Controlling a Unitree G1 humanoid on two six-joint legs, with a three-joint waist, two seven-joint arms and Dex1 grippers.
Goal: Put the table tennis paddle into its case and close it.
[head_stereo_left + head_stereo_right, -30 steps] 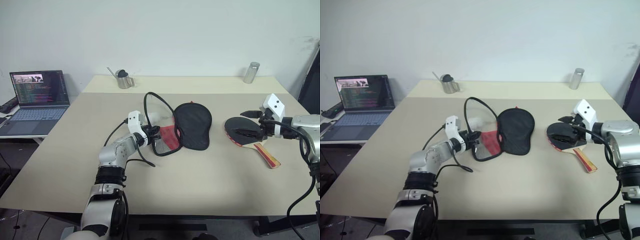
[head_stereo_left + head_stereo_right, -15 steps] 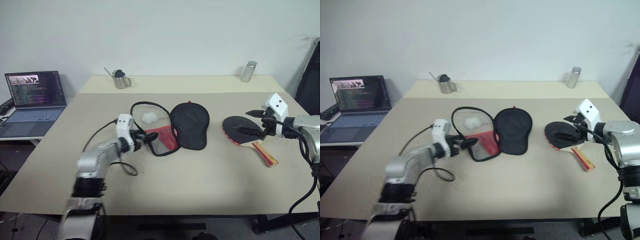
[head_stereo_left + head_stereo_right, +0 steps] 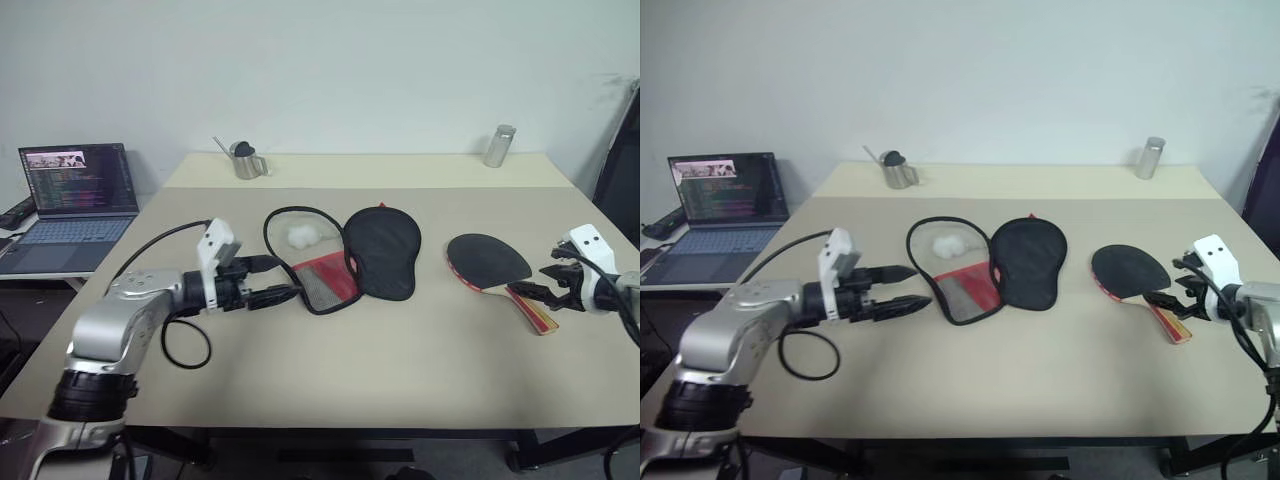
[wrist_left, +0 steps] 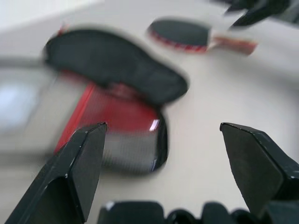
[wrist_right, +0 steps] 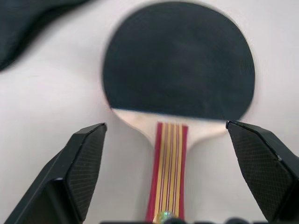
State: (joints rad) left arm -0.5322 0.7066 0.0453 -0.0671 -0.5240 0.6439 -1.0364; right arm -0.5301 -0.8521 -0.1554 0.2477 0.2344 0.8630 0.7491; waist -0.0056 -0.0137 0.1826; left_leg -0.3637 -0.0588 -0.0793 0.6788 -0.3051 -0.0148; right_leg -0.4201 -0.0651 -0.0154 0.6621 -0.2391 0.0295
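- The table tennis paddle [image 3: 490,263] is seen lying flat on the table [image 3: 400,370], black rubber face up, with its handle [image 5: 167,168] pointing towards the robot's right side.
- The right gripper [image 3: 548,292] is held just at the end of that handle, its fingers [image 5: 84,163] spread wide and empty; in the right wrist view the handle runs straight up the gap between them, which suggests an approach lined up for a grasp by the handle.
- The case [image 3: 345,255] is found well to the left of the paddle, opened flat: the black half lies nearest the paddle and the red-and-mesh half beside it, with the zipper rim looped out around a small white wad [image 3: 300,234]. Laid open this way, its mouth is judged ready to receive the paddle.
- The left gripper [image 3: 898,291] is held level just beside the mesh half, fingers apart and holding nothing, apparently placed to steady the case.
- The paddle is not yet in the case, and the case is not yet closed.
- A metal cup [image 3: 245,160] and a metal cylinder [image 3: 497,145] stand at the far edge; a laptop [image 3: 72,200] sits off to the left.
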